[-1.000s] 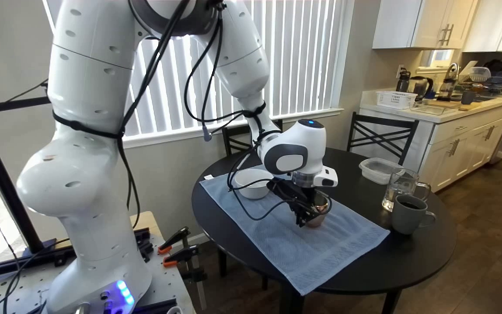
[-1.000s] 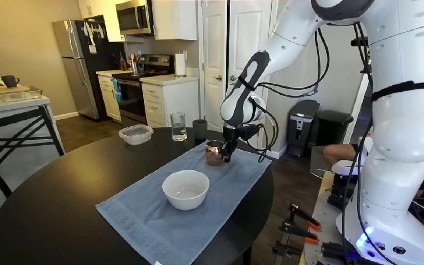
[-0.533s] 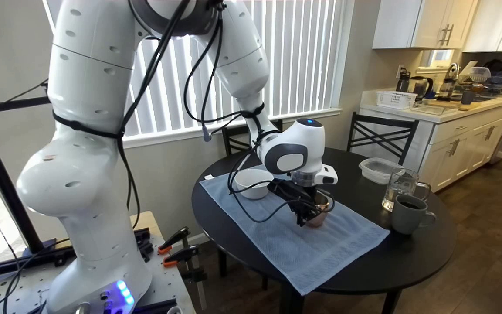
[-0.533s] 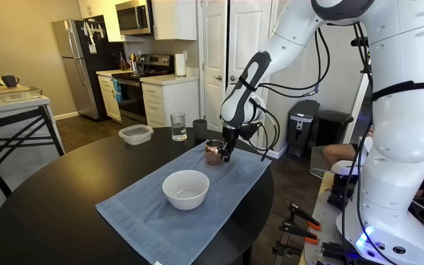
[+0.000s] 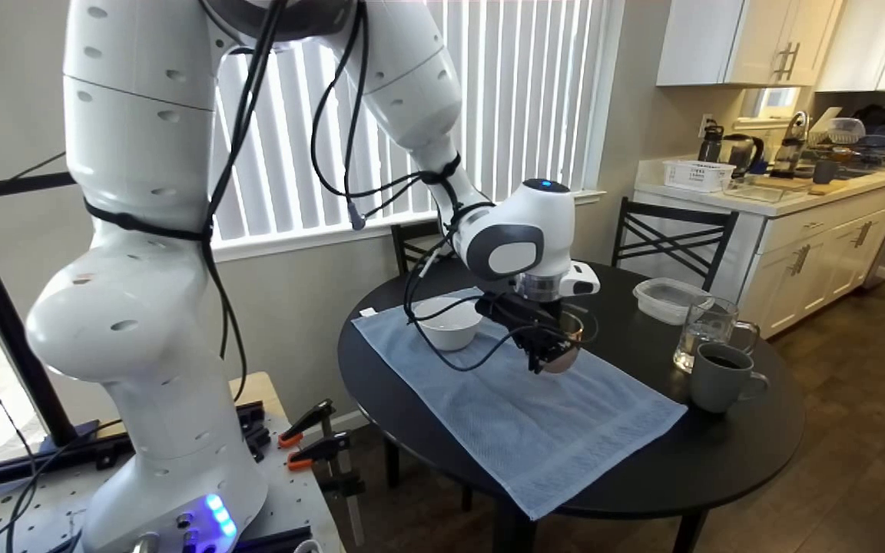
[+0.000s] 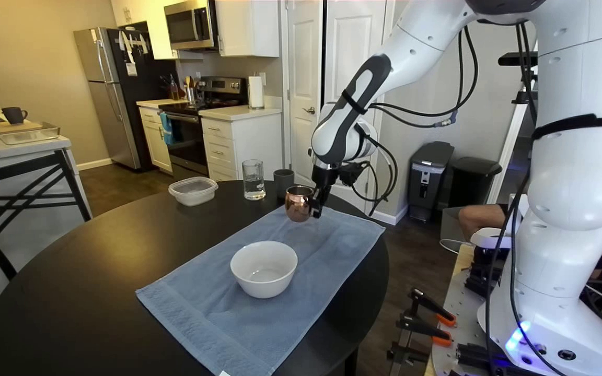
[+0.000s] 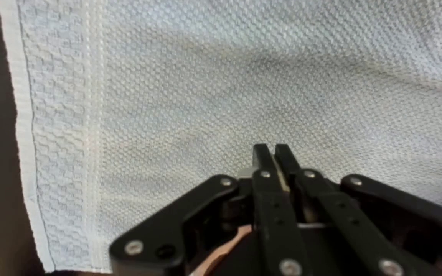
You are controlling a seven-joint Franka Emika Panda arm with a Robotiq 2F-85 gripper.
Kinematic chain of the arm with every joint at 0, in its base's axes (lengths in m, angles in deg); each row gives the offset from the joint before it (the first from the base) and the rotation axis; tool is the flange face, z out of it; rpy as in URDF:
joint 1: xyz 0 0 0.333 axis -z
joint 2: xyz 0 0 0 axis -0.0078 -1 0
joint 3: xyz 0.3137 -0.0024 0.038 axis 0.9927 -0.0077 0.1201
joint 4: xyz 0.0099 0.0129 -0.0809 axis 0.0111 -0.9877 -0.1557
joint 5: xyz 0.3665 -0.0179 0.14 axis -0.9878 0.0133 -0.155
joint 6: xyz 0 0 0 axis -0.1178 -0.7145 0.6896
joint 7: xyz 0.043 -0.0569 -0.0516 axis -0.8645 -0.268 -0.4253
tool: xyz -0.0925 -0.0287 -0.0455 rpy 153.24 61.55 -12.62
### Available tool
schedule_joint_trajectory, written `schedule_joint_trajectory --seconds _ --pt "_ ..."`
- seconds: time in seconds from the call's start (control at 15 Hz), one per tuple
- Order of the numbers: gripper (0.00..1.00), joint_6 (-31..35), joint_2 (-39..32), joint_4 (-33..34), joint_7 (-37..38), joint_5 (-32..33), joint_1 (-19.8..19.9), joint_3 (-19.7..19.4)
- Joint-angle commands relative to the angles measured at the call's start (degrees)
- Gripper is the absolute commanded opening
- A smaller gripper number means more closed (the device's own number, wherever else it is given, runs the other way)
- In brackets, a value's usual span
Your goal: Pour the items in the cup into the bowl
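Observation:
The copper cup [image 6: 297, 204] is about upright and held just above the blue towel; it also shows partly behind the gripper in an exterior view [image 5: 563, 361]. My gripper [image 6: 315, 213] is shut on the cup's side, seemingly at its handle, which the fingers hide. In the wrist view my gripper [image 7: 271, 147] has its fingers almost together, and a strip of the copper cup [image 7: 225, 247] shows below them. The cup's contents cannot be seen. The white bowl [image 6: 264, 274] stands on the towel, apart from the cup; it also shows in an exterior view [image 5: 454, 334].
The blue towel [image 6: 212, 318] lies on the round black table [image 6: 97, 282]. A dark grey mug [image 5: 719, 380], a glass with clear liquid [image 5: 688, 342] and a plastic container [image 5: 665, 303] stand at one side, near the cup. A chair [image 5: 673, 242] stands behind.
The gripper has risen with the copper cup, lifting it from the towel and moving it slightly away from the arm's base. The bowl has not moved.

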Motion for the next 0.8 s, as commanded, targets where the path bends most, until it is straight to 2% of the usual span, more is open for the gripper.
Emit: schedule_joint_trajectory --seconds 0.0,0.2,0.4,0.53,0.73 --pt "0.04 -6.84 7.71 -2.47 -8.20 -3.30 0.50 0.62" --pt "0.04 -13.01 9.58 -2.09 -12.00 -1.25 -2.02 -1.73" --pt "0.04 -17.81 10.65 -1.79 -17.75 -2.63 -3.61 -2.82" --pt "0.04 -20.50 10.80 -1.32 -23.52 -5.68 -4.10 -2.97" --pt "0.04 -25.68 10.51 0.10 -33.59 -14.09 -4.50 -2.98"
